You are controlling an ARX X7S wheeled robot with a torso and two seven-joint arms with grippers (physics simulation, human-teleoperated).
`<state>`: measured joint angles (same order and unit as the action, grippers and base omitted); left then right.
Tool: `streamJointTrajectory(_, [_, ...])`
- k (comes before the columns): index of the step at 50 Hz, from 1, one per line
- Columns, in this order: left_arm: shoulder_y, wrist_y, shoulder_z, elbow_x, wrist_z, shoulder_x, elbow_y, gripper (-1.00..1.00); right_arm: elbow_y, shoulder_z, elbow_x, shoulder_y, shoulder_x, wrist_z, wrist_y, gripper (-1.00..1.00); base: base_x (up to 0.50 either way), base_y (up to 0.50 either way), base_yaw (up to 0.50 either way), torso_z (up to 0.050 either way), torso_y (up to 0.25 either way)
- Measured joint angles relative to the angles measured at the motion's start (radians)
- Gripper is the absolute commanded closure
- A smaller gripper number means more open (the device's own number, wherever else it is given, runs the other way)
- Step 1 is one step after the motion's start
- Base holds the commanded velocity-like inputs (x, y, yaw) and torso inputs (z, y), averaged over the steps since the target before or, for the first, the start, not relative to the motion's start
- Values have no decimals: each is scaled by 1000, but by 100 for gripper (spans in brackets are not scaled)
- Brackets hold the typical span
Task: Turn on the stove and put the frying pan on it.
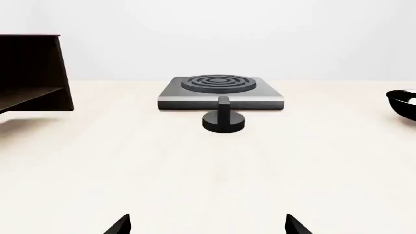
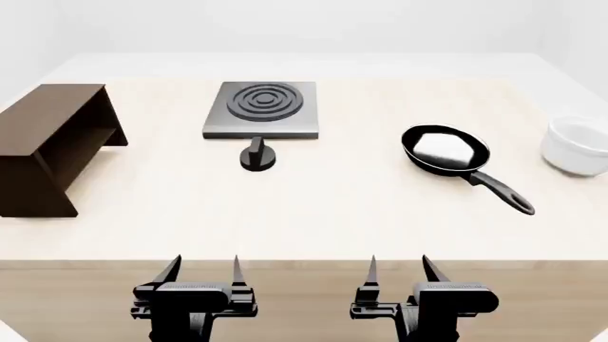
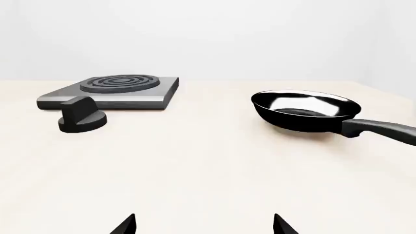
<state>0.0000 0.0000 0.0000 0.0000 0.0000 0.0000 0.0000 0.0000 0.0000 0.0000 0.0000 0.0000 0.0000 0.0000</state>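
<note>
closest to me, at the table's near edge, the left gripper [image 2: 202, 269] and the right gripper [image 2: 398, 268] hang side by side, each with its thin black fingers spread wide and nothing between them. neither touches anything, so by my reading the task is at its very start: the knob looks untouched, the burner is bare, and both the turning and the carrying are left to do.

past them runs a pale, matte wooden table [image 2: 332, 228], smooth and unmarked. further in, ahead of the left gripper, sits the knob [image 2: 258, 157], a squat round black disc with an upright grip ridge, just in front of the stove [image 2: 260, 108] and apart from it. the stove is a flat square slab of brushed grey metal with dark raised concentric rings.

off toward the right side, well apart from the stove, lies the frying pan [image 2: 446, 150], round, black, its inside glossy enough to mirror the light, its long straight handle pointing back toward the right gripper. a white round bowl [image 2: 577, 146] stands beyond it at the right edge, and a dark brown shelf [image 2: 48, 142] at the far left.
</note>
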Motion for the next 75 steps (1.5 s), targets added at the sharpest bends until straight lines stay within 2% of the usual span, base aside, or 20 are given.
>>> streamJointTrajectory(24, [-4,-16,63,-43,-46,-53,1,-100,-8,-61,56,-5,52,36,-9,-100,0,0,0,0,0])
streamJointTrajectory(49, [-53,-312,49,-116,-67,-132,340,-100,-408,-49,112,43,127,107,291,-100,5,0,0,0,0])
streamJointTrajectory(75, [-56,-324,42,-147,-94,-155,398,-100,-492,-51,158,27,160,112,269,-100,493,0,0,0,0])
